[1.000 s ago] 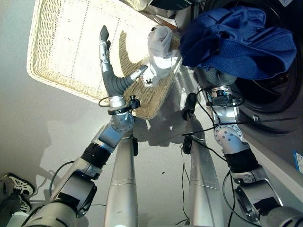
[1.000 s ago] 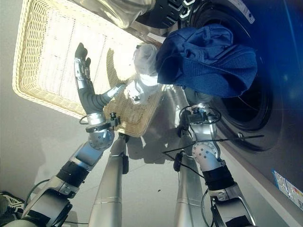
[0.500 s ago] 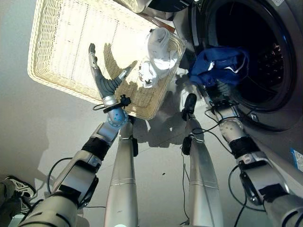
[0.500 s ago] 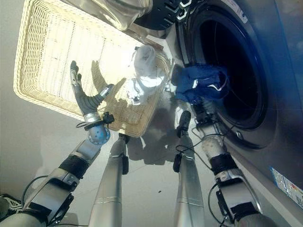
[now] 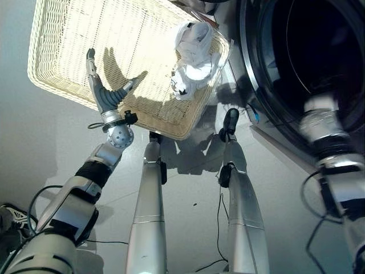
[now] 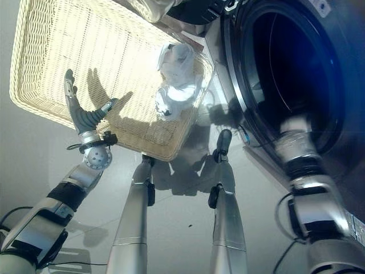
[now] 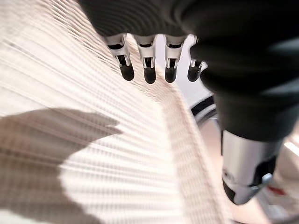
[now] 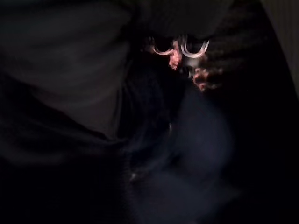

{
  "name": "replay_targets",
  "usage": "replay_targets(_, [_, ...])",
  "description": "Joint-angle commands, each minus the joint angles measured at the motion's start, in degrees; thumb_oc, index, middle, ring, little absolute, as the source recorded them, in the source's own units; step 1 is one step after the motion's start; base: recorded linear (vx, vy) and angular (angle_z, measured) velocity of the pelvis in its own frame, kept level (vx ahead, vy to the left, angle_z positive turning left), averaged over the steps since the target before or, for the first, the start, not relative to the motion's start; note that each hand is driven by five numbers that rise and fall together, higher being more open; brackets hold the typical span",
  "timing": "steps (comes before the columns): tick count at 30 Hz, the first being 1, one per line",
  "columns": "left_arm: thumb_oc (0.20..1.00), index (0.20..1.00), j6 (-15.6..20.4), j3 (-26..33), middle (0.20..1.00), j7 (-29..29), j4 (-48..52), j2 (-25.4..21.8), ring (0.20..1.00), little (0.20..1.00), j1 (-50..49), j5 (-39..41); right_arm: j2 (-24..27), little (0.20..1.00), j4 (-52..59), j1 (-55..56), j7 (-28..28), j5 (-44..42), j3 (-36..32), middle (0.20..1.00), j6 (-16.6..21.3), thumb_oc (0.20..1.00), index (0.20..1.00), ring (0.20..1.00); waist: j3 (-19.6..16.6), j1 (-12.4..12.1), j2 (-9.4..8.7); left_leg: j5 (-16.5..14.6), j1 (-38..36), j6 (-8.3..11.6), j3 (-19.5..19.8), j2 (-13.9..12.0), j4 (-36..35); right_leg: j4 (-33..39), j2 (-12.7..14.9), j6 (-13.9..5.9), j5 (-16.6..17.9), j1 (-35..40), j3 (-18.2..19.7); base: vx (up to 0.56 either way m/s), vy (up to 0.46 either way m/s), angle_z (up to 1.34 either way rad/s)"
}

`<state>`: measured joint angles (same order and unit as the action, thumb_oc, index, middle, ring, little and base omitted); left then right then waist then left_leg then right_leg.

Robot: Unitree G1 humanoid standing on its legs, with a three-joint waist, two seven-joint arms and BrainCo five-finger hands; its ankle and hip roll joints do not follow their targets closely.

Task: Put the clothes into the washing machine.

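A white garment (image 5: 193, 54) lies bunched in the right end of the wicker basket (image 5: 63, 34) on the floor. My left hand (image 5: 104, 97) is held over the basket's near rim, open, with straight fingers (image 7: 148, 70) and the thumb (image 7: 245, 179) spread, holding nothing. My right arm (image 5: 326, 134) reaches into the dark drum of the washing machine (image 5: 319, 51), and its hand is hidden inside. In the right wrist view a dim blue cloth (image 8: 201, 154) shows in the dark drum.
The washer's round door opening (image 6: 296, 63) stands right of the basket, its rim close to the basket's corner. Grey floor (image 5: 34, 148) lies left of and below the basket. A person's shoe (image 5: 7, 212) shows at the lower left edge.
My right arm has pushed the blue garment from the door opening deep into the drum, out of the head views. My left hand has drifted left and lowered toward the basket's near rim.
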<state>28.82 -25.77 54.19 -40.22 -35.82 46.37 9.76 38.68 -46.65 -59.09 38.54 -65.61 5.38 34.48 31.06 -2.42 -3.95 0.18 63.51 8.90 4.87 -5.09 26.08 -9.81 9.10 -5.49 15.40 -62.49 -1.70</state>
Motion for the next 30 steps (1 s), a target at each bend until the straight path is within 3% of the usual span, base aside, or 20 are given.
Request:
replay_targets(1, [1.000,1.000,0.4,3.8,1.000,-2.0,-1.3,-0.7,1.000,1.000,0.5,2.5,17.2,0.200,0.6,-4.4,1.2,5.2,-1.2,0.200,1.1,0.200,0.200,0.200,-1.3,2.7,-0.10,4.9,-5.6,-2.37,3.1,0.0,-9.0,-8.0,-0.4,-4.64,-4.4,2.1,-3.1,0.02,0.026,-0.07])
replay_targets(2, [1.000,1.000,0.3,3.7,1.000,-2.5,-2.2,-0.5,1.000,1.000,1.2,2.5,16.7,0.200,-0.6,-4.4,-0.7,5.1,-0.5,0.200,-1.8,0.200,0.200,0.200,-1.3,2.7,-0.01,4.9,-5.7,-2.46,3.3,0.2,-9.1,-8.1,-0.3,-4.58,-4.5,2.1,-3.1,0.02,0.021,-0.05])
replay_targets(3, [1.000,1.000,0.3,3.6,1.000,-2.8,-2.4,-0.5,1.000,1.000,1.5,2.7,16.7,0.238,-1.1,-4.5,-1.1,5.0,-0.2,0.238,-2.1,0.238,0.238,0.238,-1.3,2.6,0.04,4.9,-5.7,-2.50,3.3,0.3,-9.2,-8.1,-0.3,-4.57,-4.5,2.1,-3.1,0.00,0.000,0.00])
replay_targets(4, [1.000,1.000,0.3,3.6,1.000,-3.3,-2.8,-0.7,1.000,1.000,2.0,3.0,16.6,0.652,-1.8,-4.7,-2.2,4.9,0.4,0.652,-3.4,0.652,0.652,0.652,-1.3,2.5,0.13,4.9,-5.8,-2.57,3.4,0.5,-9.3,-8.0,-0.2,-4.56,-4.5,2.1,-3.1,0.00,0.000,0.00])
replay_targets(6, [1.000,1.000,0.4,2.9,1.000,-3.6,-3.5,-0.2,1.000,1.000,3.2,2.9,15.4,1.000,-4.0,-5.6,-2.5,5.7,2.3,1.000,-5.6,1.000,1.000,1.000,-1.3,2.1,0.51,4.9,-5.7,-2.69,3.5,0.9,-9.7,-7.6,-0.1,-4.48,-4.4,1.9,-3.3,0.00,0.000,0.00])
replay_targets(8, [1.000,1.000,0.6,2.4,1.000,-3.9,-4.4,0.2,1.000,1.000,4.0,2.7,14.8,1.000,-7.1,-6.0,-3.7,5.5,3.4,1.000,-7.9,1.000,1.000,1.000,-1.3,1.8,0.83,4.9,-5.8,-2.77,3.5,1.1,-9.9,-7.5,0.1,-4.43,-4.5,1.9,-3.3,0.01,-0.014,0.02])
replay_targets(11, [1.000,1.000,0.8,1.7,1.000,-3.8,-4.9,0.7,1.000,1.000,4.9,2.9,13.2,1.000,-9.2,-7.1,-0.7,8.5,5.1,1.000,-9.3,1.000,1.000,1.000,-1.3,1.4,1.30,4.6,-5.4,-2.88,3.7,1.4,-9.9,-7.4,0.3,-4.37,-4.6,1.6,-3.5,0.01,-0.021,0.06])
replay_targets(12, [1.000,1.000,0.7,1.4,1.000,-4.0,-5.1,0.9,1.000,1.000,5.2,2.7,12.8,1.000,-10.7,-7.5,2.0,13.7,6.2,1.000,-14.1,1.000,1.000,1.000,-1.3,1.2,1.41,4.7,-5.4,-2.87,3.6,1.4,-10.0,-7.3,0.5,-4.47,-4.6,1.7,-3.7,0.00,-0.022,0.06])
replay_targets(13, [1.000,1.000,0.7,1.4,1.000,-4.0,-5.1,0.9,1.000,1.000,5.3,2.8,12.8,1.000,-10.8,-7.7,2.8,14.4,6.5,1.000,-14.5,1.000,1.000,1.000,-1.3,1.2,1.44,4.7,-5.4,-2.90,3.6,1.4,-10.0,-7.2,0.5,-4.47,-4.5,1.7,-3.7,0.00,-0.029,0.08])
replay_targets(18, [1.000,1.000,-0.6,-0.3,1.000,-3.9,-3.9,0.2,1.000,1.000,6.8,2.9,14.6,1.000,-14.5,-13.7,7.4,34.3,18.5,1.000,-36.8,1.000,1.000,1.000,-1.3,0.5,1.47,4.9,-4.8,-3.33,3.8,1.7,-10.3,-6.7,0.6,-4.49,-3.9,1.4,-4.4,-0.01,-0.032,0.02])
replay_targets(22, [1.000,1.000,-0.7,-1.4,1.000,-4.2,-4.0,-0.5,1.000,1.000,8.2,2.3,14.5,1.000,-14.6,-17.7,9.2,41.4,24.1,1.000,-42.1,1.000,1.000,1.000,-1.3,0.2,1.60,4.9,-4.3,-3.57,4.0,1.9,-10.3,-6.9,0.5,-4.47,-3.9,1.0,-4.8,0.00,-0.009,0.00])
replay_targets(30, [1.000,1.000,-1.3,-2.9,1.000,-3.1,-4.7,0.8,1.000,1.000,9.9,-1.3,11.0,1.000,-6.5,-17.4,16.9,53.9,27.0,1.000,-41.6,1.000,1.000,1.000,-1.3,0.4,2.56,4.6,-3.4,-3.72,3.6,2.3,-10.4,-7.4,0.7,-4.49,-4.7,-0.4,-4.5,0.00,0.009,0.00])
